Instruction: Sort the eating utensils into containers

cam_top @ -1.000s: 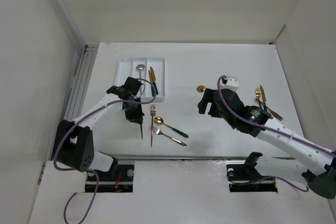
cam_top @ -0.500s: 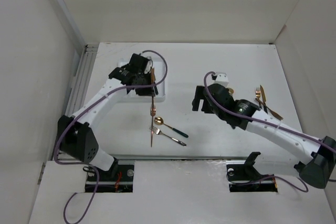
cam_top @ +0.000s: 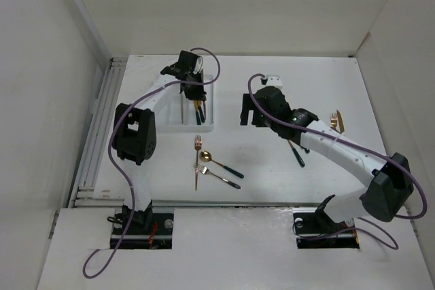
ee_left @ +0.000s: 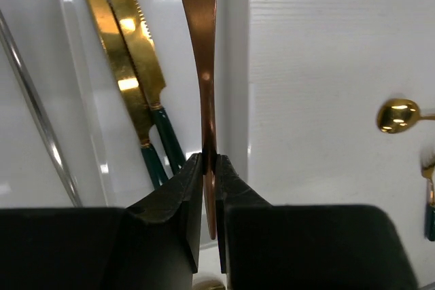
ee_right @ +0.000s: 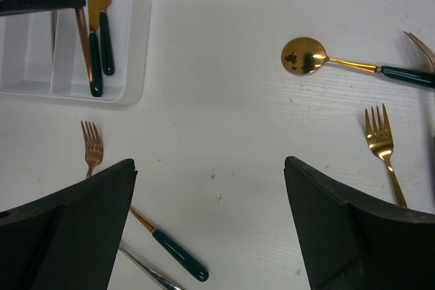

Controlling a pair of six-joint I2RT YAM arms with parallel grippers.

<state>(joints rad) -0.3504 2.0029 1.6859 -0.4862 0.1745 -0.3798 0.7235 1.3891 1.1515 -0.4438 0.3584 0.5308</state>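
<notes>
Gold spoon (cam_top: 206,157), nearest my bases: loose on the table (cam_top: 272,188) with a silver fork (cam_top: 219,175) and a copper fork (cam_top: 198,143) close by, none sorted yet.
Right gripper (ee_right: 209,162): fingers spread wide over bare tabletop, holding nothing.
Right edge: gold pieces (cam_top: 338,121) lie well apart from the tray and are also unsorted.
Left gripper (ee_left: 209,161): pinched tight on a slim copper piece (ee_left: 200,32), kind unclear, hanging over the right compartment of the white tray (cam_top: 163,117).
Tray contents: two gold knives (ee_left: 129,52) share the right compartment; a silver handle (ee_left: 34,113) lies in the next one.
Progress: I judge it under halfway, with three pieces in, one in hand and most on the table.
Left wrist only: the pinch itself, which my arm hides from above.
Both wrist views: a second gold spoon (ee_right: 304,55) and a gold fork (ee_right: 382,134), hard to find in the top view.
</notes>
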